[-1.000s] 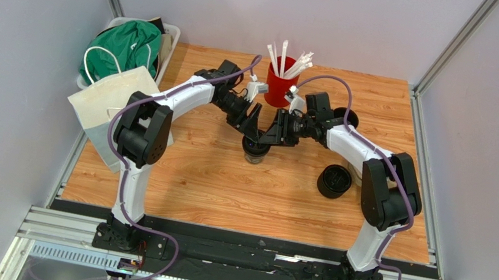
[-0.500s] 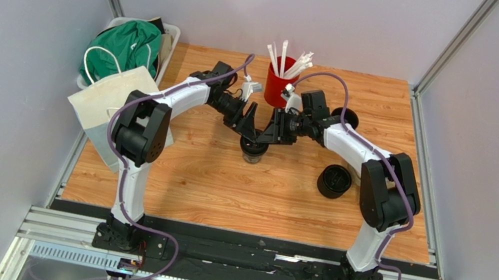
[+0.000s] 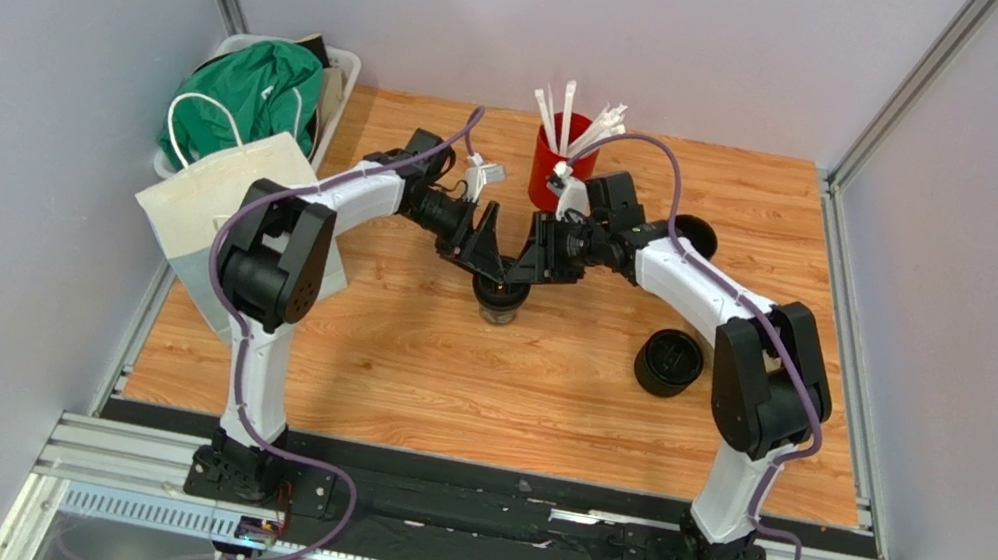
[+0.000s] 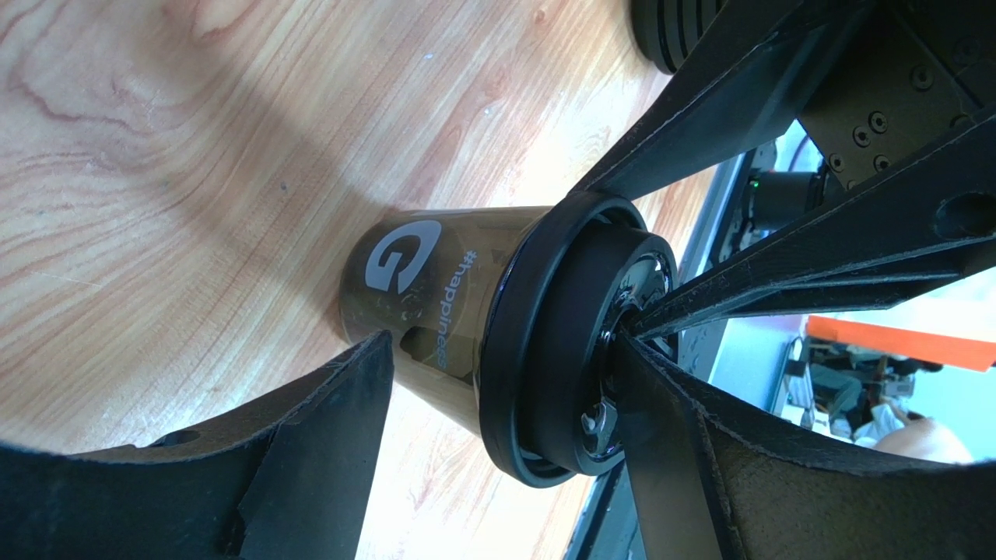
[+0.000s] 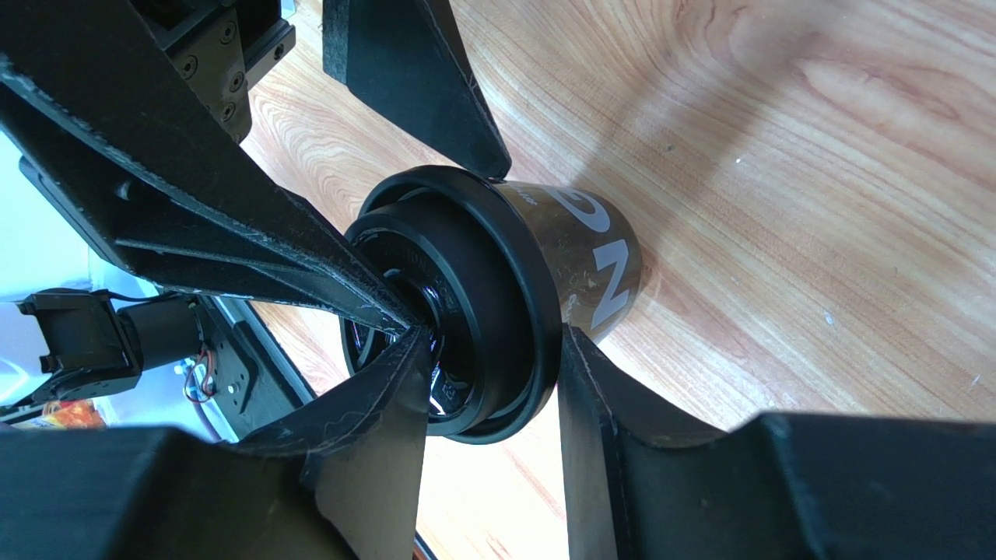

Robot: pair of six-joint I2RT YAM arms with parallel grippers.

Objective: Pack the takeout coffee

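One takeout coffee [image 3: 501, 307], a dark cup with a round black lid, stands on the wooden table [image 3: 416, 358] in the middle. Both grippers meet over it. My right gripper [image 3: 524, 266] [image 5: 493, 333] is shut on the lid [image 5: 491, 268]: one finger lies on the lid's top, the other sits under its rim against the cup wall [image 5: 590, 268]. My left gripper [image 3: 489, 259] [image 4: 500, 344] is open and straddles the same cup [image 4: 427, 292]. One of its fingers is at the lid's top [image 4: 550, 338], the other beside the wall. A second lidded black cup [image 3: 670, 362] stands to the right.
A red cup of white straws [image 3: 557, 168] stands just behind the grippers. Another black round thing [image 3: 697, 233] shows behind the right arm. A white paper bag [image 3: 215, 215] leans at the table's left edge. A bin of green cloth [image 3: 254, 95] sits behind the bag.
Both grippers have drifted slightly left, still meeting over the cup, and both forearms have shifted left too. The cup has shifted a little left with them.
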